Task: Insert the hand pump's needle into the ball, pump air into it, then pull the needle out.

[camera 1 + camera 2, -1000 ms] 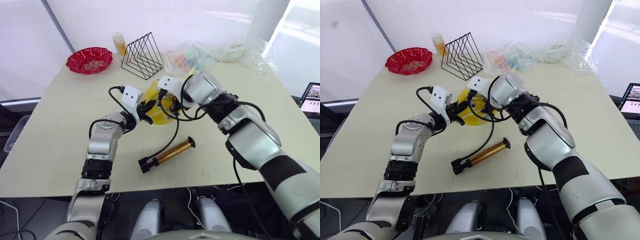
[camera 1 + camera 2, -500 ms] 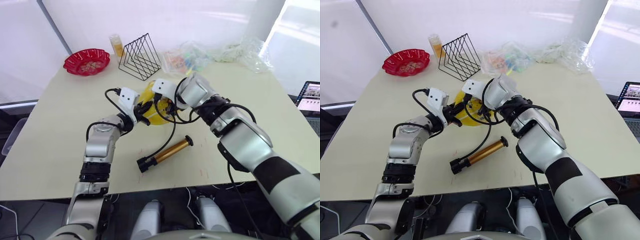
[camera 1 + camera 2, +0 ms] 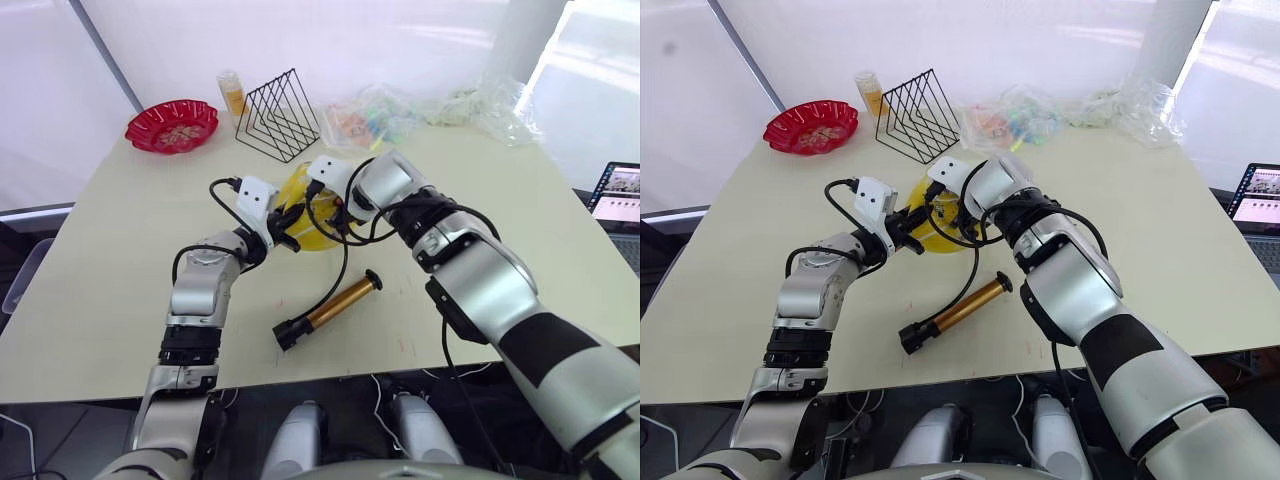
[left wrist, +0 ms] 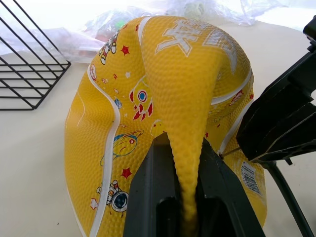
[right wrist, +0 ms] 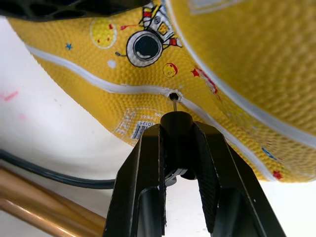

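Both hands are busy at the ball (image 3: 305, 208), which sits mid-desk (image 3: 120, 260) near the wire rack (image 3: 278, 113). Left hand (image 4: 185, 163) pinches a raised fold of the yellow rubber between its closed fingers; right hand (image 5: 177, 143) is clamped on the needle's black fitting. As I judge it, the task sits at its first step: the needle (image 5: 175, 104) has its tip right at the valve hole on the white seam, barely entered if at all, so pumping and pulling out remain. The ball looks limp and creased (clearly underinflated), pebbled, with cartoon stickers. The pump (image 3: 331, 308) lies free on the desk, nearer the robot, its hose running up to the ball.
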Motion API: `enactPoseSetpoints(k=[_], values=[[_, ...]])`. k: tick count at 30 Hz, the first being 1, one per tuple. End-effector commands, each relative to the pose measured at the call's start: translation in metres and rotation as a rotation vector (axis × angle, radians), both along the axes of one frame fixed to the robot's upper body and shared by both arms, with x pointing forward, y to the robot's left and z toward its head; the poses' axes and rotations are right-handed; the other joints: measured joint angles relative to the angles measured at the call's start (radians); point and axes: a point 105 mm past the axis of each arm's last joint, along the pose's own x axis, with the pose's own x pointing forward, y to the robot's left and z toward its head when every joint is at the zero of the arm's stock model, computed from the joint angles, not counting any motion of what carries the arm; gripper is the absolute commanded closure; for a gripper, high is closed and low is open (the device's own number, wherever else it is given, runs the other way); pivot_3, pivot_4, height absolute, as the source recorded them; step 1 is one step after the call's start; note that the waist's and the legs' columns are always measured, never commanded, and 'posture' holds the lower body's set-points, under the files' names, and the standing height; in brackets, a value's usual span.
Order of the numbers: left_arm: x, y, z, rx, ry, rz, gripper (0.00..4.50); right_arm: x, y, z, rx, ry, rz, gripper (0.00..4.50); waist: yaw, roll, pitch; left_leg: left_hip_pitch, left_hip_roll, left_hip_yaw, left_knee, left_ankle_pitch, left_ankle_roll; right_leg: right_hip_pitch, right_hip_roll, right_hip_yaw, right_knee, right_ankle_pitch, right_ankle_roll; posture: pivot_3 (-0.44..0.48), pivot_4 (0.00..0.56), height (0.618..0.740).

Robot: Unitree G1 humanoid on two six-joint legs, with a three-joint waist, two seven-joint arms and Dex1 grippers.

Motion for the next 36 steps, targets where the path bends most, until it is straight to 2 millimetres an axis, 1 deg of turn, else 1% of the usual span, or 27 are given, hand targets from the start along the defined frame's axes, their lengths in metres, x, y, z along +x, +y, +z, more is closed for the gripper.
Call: enactPoseSetpoints(k=[1,4,9,12,14,17,26,27,28,29,30,31,32,36], values=[[-0.015,-0.046,-0.014,-0.031,0.057,-0.187,4.48,-0.020,0.045,0.012,0.139,0.027,0.109,4.19,0.000,0.000,0.000,0.000,0.000,0.000,0.000,0.000,0.000,0.000,0.000,0.000,0.000,0.000,0.000,0.000,0.150,0.737],[-0.015,-0.042,-0.017,-0.027,0.062,-0.180,4.48,-0.017,0.043,0.012,0.144,0.009,0.110,4.19,-0.001,0.000,0.000,0.001,0.000,0.000,0.000,0.000,0.000,0.001,0.000,0.000,0.000,0.000,0.000,0.000,0.150,0.737],[-0.011,-0.032,-0.020,-0.015,0.068,-0.153,4.48,-0.010,0.037,0.010,0.091,-0.096,0.185,4.19,-0.005,0.000,0.000,0.001,0.000,0.000,-0.001,0.000,0.000,0.001,0.000,0.000,0.000,0.000,0.000,0.000,0.150,0.737],[-0.007,-0.027,-0.021,-0.007,0.068,-0.141,4.48,-0.011,0.035,0.010,0.086,-0.100,0.217,4.19,-0.006,0.000,0.000,0.002,0.000,0.001,-0.001,0.000,0.000,0.001,0.001,0.001,0.000,0.000,0.000,0.000,0.150,0.737],[-0.004,-0.024,-0.021,-0.004,0.066,-0.134,4.48,-0.010,0.033,0.011,0.051,-0.137,0.258,4.19,-0.006,0.000,0.000,0.002,0.000,0.001,-0.001,0.000,0.000,0.001,0.001,0.001,0.000,0.000,0.000,0.000,0.150,0.737],[0.001,-0.020,-0.021,0.002,0.063,-0.125,4.48,-0.008,0.026,0.012,0.060,-0.125,0.243,4.19,-0.004,0.000,0.000,0.002,0.000,0.001,-0.001,0.000,0.000,0.001,0.001,0.000,0.000,0.000,0.000,0.000,0.150,0.737],[0.004,-0.021,-0.023,0.005,0.061,-0.136,4.48,-0.006,0.016,0.016,0.058,-0.140,0.234,4.19,0.004,0.000,0.000,0.001,0.000,0.000,-0.001,0.000,0.000,0.001,0.000,0.000,0.000,0.000,0.000,0.000,0.150,0.737],[0.004,-0.021,-0.024,0.005,0.061,-0.137,4.50,-0.006,0.016,0.015,0.056,-0.141,0.235,3.36,0.005,0.000,0.000,0.001,0.000,0.000,-0.001,0.000,0.000,0.001,0.000,0.000,0.000,0.000,0.000,0.000,0.150,0.737],[0.004,-0.022,-0.024,0.005,0.061,-0.138,4.50,-0.006,0.015,0.015,0.055,-0.143,0.233,3.09,0.005,0.000,0.000,0.001,0.000,0.000,-0.001,0.000,0.000,0.001,0.000,0.000,0.000,0.000,0.000,0.000,0.150,0.737],[0.004,-0.022,-0.024,0.005,0.061,-0.139,4.50,-0.006,0.015,0.015,0.055,-0.143,0.231,2.91,0.008,0.001,0.001,0.001,0.000,0.000,-0.001,0.000,0.000,0.001,0.000,0.000,0.000,0.000,0.000,0.000,0.150,0.737],[0.004,-0.022,-0.024,0.005,0.062,-0.141,4.50,-0.006,0.014,0.014,0.053,-0.144,0.230,2.43,0.013,0.001,0.000,0.001,0.000,0.000,-0.001,0.000,0.000,0.001,0.000,0.000,0.000,0.000,0.000,0.000,0.150,0.737],[0.004,-0.023,-0.025,0.005,0.063,-0.142,4.50,-0.005,0.012,0.014,0.051,-0.144,0.227,2.11,0.020,0.001,0.001,0.000,0.000,0.000,-0.001,0.000,0.000,0.001,0.000,0.000,0.000,0.000,0.000,0.000,0.150,0.737],[0.004,-0.023,-0.025,0.005,0.064,-0.144,4.50,-0.005,0.010,0.013,0.049,-0.143,0.224,1.64,0.020,0.001,0.001,0.000,0.000,0.000,-0.001,0.000,0.000,0.001,0.000,0.000,-0.001,0.000,0.000,0.000,0.150,0.737],[0.004,-0.022,-0.028,0.005,0.068,-0.141,4.50,-0.002,0.001,0.015,0.048,-0.148,0.217,1.64,0.024,0.001,0.001,-0.001,-0.001,0.000,-0.001,0.000,0.000,0.001,-0.001,-0.001,-0.001,0.000,0.000,0.000,0.150,0.737]])
